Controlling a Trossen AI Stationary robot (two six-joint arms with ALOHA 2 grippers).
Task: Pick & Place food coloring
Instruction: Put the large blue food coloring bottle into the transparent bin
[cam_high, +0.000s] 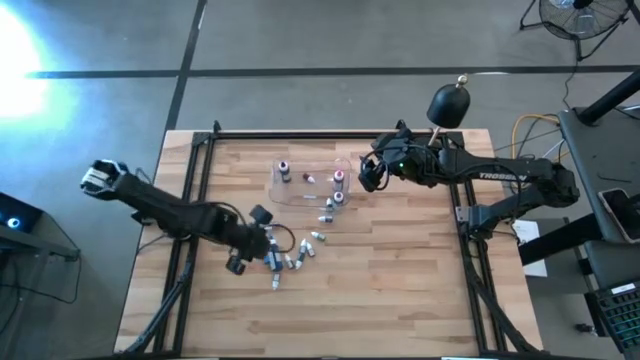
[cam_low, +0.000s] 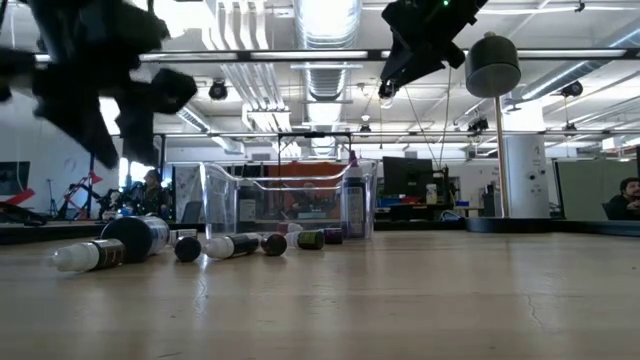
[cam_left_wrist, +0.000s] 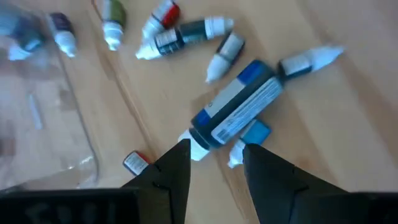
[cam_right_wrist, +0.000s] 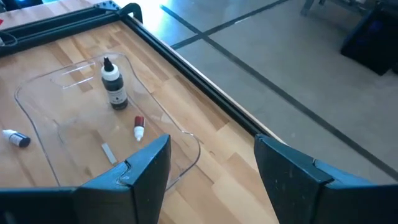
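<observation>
Several small food coloring bottles (cam_high: 300, 255) lie on their sides on the wooden table, near the middle. In the left wrist view the largest is a dark blue bottle with a white label (cam_left_wrist: 239, 106); smaller white-capped ones (cam_left_wrist: 180, 34) lie around it. My left gripper (cam_high: 268, 250) hangs open above this cluster (cam_left_wrist: 214, 158), with the blue bottle's white cap below the gap between its fingers. It touches nothing. A clear tray (cam_high: 300, 190) holds an upright white-and-black bottle (cam_right_wrist: 113, 84) and a small red one lying flat (cam_right_wrist: 138, 127). My right gripper (cam_high: 365, 172) is open and raised by the tray's right end (cam_right_wrist: 211, 168).
More bottles (cam_high: 328, 208) lie in a loose line between the tray and the cluster. A black frame (cam_high: 200, 140) borders the table's far, left and right sides. A black dome-shaped object (cam_high: 449, 104) stands at the far right corner. Bare wood (cam_high: 380, 300) spans the near half.
</observation>
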